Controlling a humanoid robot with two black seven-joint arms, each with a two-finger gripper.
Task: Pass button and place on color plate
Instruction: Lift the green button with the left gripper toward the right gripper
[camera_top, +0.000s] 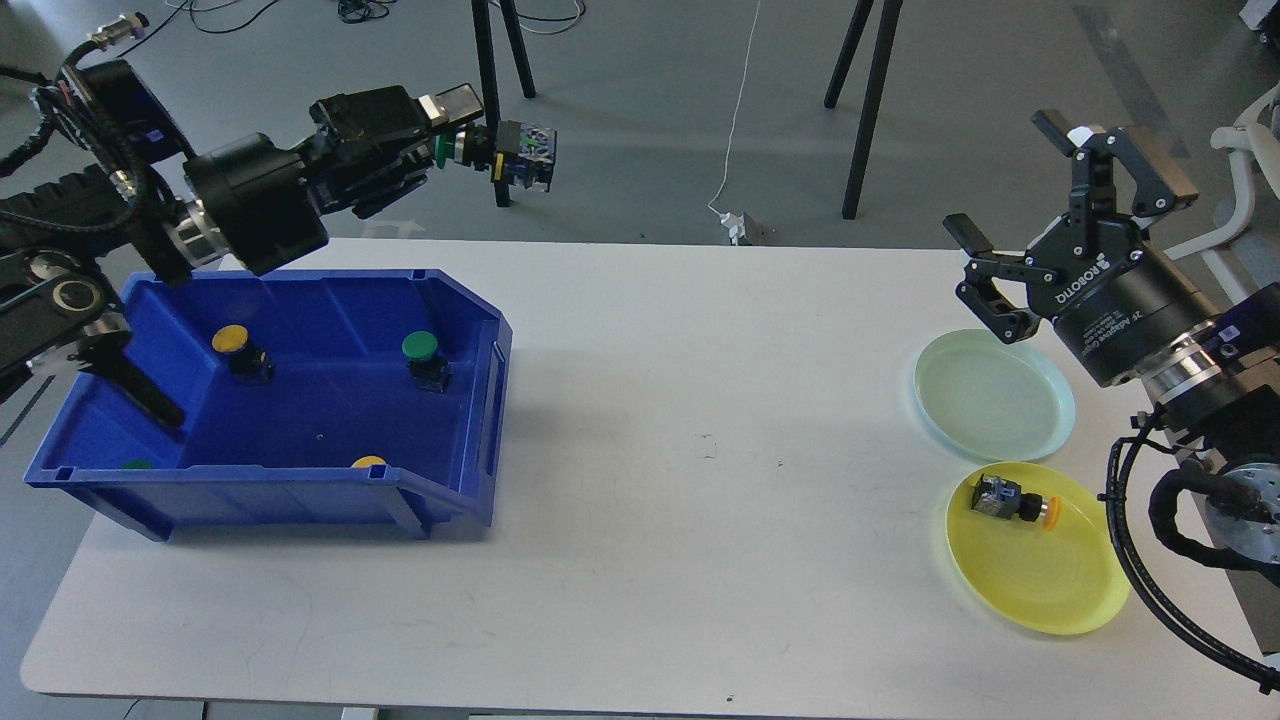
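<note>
The left gripper (455, 130) is closed on a green button (500, 152), held in the air above the bin (470, 310). The right gripper (1010, 215) is wide open and empty, above the green plate (1050, 385). The yellow plate (1050, 590) has one yellow button (1010, 498).

A white table (640, 450) fills the foreground, its top lightly scuffed. Beyond it, grey floor (650, 110). Black tripod legs (865, 100) stand there, more legs (495, 60) to the left. A thin white cable (738, 110) runs down to a small adapter (742, 228).
</note>
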